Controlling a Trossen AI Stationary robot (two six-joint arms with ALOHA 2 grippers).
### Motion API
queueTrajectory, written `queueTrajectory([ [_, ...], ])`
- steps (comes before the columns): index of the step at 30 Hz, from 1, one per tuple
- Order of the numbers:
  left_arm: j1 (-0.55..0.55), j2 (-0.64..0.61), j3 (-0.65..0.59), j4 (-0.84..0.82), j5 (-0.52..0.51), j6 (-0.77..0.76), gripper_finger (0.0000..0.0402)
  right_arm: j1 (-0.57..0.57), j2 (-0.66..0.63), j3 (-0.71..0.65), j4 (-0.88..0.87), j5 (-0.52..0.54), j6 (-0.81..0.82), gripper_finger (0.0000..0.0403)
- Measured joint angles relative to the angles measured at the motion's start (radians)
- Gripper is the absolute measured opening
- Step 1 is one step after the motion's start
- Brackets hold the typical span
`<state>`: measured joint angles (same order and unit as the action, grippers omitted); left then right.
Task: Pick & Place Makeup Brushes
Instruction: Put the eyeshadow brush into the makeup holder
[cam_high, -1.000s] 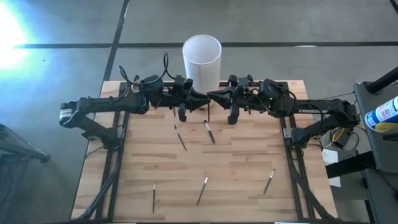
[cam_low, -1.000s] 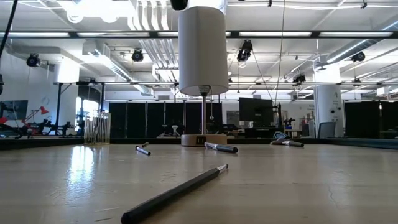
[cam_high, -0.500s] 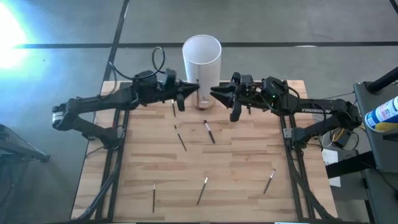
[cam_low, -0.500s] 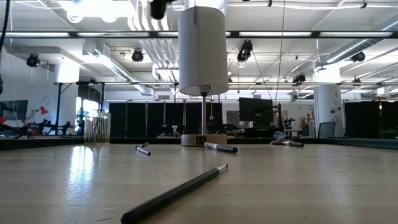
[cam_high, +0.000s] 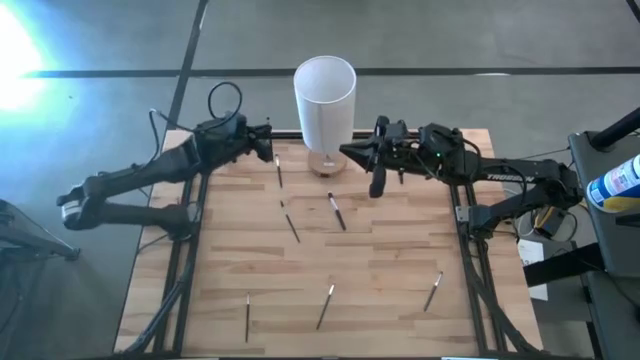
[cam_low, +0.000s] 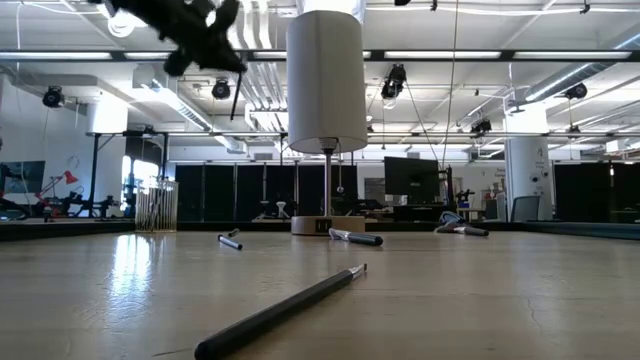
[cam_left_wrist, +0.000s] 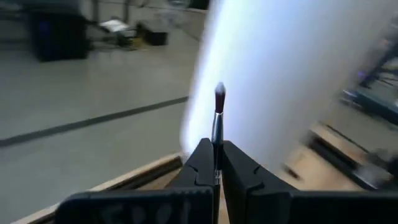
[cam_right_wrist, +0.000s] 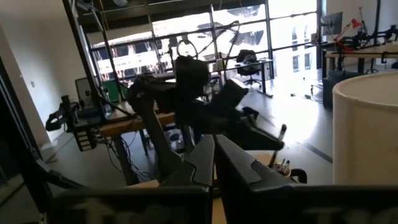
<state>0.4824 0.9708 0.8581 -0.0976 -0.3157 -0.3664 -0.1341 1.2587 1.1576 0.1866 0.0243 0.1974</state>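
left tool (cam_high: 272, 150): raised left of white cylinder (cam_high: 324, 98), clenched on held brush (cam_left_wrist: 217, 118), thin silvery stem, small dark tip
loose brushes (cam_high: 336, 212): thin dark sticks, scattered flat on desk (cam_high: 390, 260)
right tool (cam_high: 352, 152): beside cylinder's right, fingers together, empty

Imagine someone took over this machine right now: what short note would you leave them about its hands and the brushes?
Left hand: shut on a makeup brush, raised left of the tall white cylinder.
Right hand: raised beside the cylinder; looks shut and empty.
Loose brushes on the table: several mid-table, three along the near edge.
Done: one brush lifted.
Left: place it, then fetch the rest.
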Motion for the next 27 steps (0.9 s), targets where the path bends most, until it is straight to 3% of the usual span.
queueTrajectory([
  [5, 0.251, 0.058, -0.071, 0.085, 0.035, -0.003, 0.0005, -0.002, 0.000, 0.000, -0.010, 0.004, 0.000, 0.0008],
  [11, 0.461, 0.121, -0.097, 0.128, -0.106, -0.001, 0.0005, -0.003, 0.000, 0.000, -0.025, 0.005, 0.000, 0.0008],
  [20, 0.500, 0.201, -0.098, 0.063, -0.274, 0.020, 0.0005, -0.010, 0.000, 0.000, -0.042, 0.005, 0.000, 0.0008],
  [27, 0.498, 0.230, -0.098, -0.007, -0.279, -0.004, 0.0005, -0.022, 0.000, 0.000, -0.051, 0.005, 0.000, 0.0008],
])
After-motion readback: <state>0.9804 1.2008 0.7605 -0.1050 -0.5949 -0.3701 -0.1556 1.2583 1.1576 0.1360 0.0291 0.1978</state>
